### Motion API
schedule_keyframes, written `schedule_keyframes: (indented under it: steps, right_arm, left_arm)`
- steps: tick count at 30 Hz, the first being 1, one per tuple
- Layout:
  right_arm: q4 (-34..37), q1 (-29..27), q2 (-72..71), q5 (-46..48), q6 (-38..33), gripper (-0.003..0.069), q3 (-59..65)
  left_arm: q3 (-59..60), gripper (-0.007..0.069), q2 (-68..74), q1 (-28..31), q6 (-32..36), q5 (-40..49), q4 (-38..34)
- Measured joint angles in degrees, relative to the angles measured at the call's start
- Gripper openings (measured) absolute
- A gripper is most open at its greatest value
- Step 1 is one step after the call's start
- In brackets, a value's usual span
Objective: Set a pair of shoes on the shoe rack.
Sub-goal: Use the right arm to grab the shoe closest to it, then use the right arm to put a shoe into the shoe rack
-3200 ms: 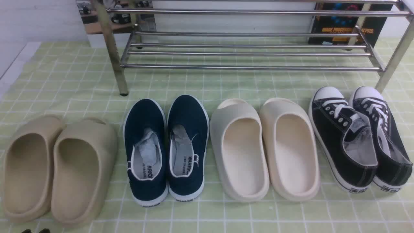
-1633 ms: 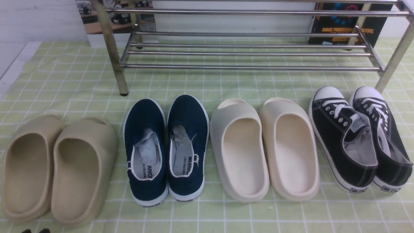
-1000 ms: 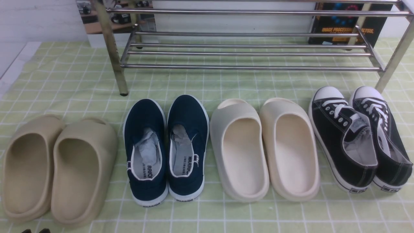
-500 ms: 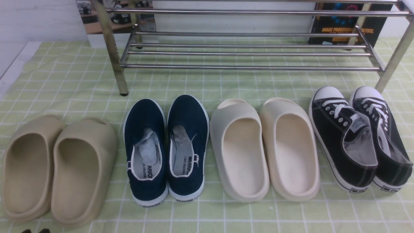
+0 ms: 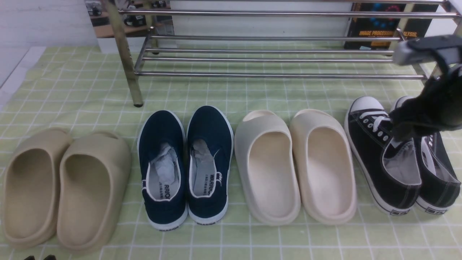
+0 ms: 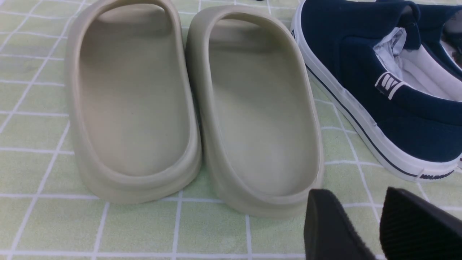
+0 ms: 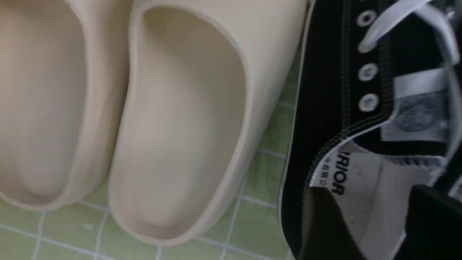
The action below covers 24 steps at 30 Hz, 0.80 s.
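Note:
The pair of shoes, two black lace-up sneakers, stands at the right, the left one (image 5: pixel 375 159) touching the right one (image 5: pixel 438 177). The steel shoe rack (image 5: pixel 274 75) stands behind the row with bare bars. My right gripper (image 5: pixel 404 131) hangs over the sneakers' tongues. In the right wrist view it (image 7: pixel 371 198) is open, its fingers straddling the grey-lined opening of the left sneaker (image 7: pixel 325 108); I cannot tell whether they touch it. My left gripper (image 6: pixel 355 200) is open and empty, low in front of the tan slides; only its tips show in the front view (image 5: pixel 38 257).
Tan slides (image 5: pixel 65 187), navy slip-ons (image 5: pixel 186 162) and cream slides (image 5: pixel 294 166) stand in a row left of the sneakers on the green checked cloth (image 5: pixel 72 90). The rack's right leg (image 5: pixel 438 72) stands just behind the sneakers. A dark box (image 5: pixel 382 25) stands behind the rack.
My right arm has come into the front view from the right and now hangs over the black sneakers. The shoes and my left gripper have not moved.

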Motion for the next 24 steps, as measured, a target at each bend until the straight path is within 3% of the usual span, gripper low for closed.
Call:
schedule_keyframes:
  steps: [3, 7, 11, 12, 14, 15, 24]
  right_arm:
    - [-1.1, 0.7, 5.4, -0.7, 0.4, 0.0439, -0.1]
    - [-3.4, 0.8, 10.7, -2.5, 3.5, 0.0416, -0.1]
    - [-3.8, 0.9, 14.0, -4.6, 6.4, 0.0206, -0.2]
    - [-3.7, 1.0, 14.0, -4.8, 6.5, 0.0193, -0.2]
    - [-3.1, 1.1, 14.1, -5.1, 6.7, 0.0043, -0.2]
    - [-3.1, 1.1, 14.0, -5.1, 6.9, 0.0017, -0.2]
    - [-4.9, 1.1, 5.4, -2.9, 6.9, 0.0017, -0.2]
  left_arm:
    - [0.0, 0.0239, 0.0, 0.0, 0.0, 0.0, 0.0]
    - [0.0, 0.0239, 0.0, 0.0, 0.0, 0.0, 0.0]
    - [0.0, 0.0239, 0.0, 0.0, 0.0, 0.0, 0.0]
    - [0.0, 0.0239, 0.0, 0.0, 0.0, 0.0, 0.0]
    - [0.0, 0.0239, 0.0, 0.0, 0.0, 0.0, 0.0]
    - [0.0, 0.0239, 0.0, 0.0, 0.0, 0.0, 0.0]
    - [0.0, 0.0239, 0.0, 0.0, 0.0, 0.0, 0.0]
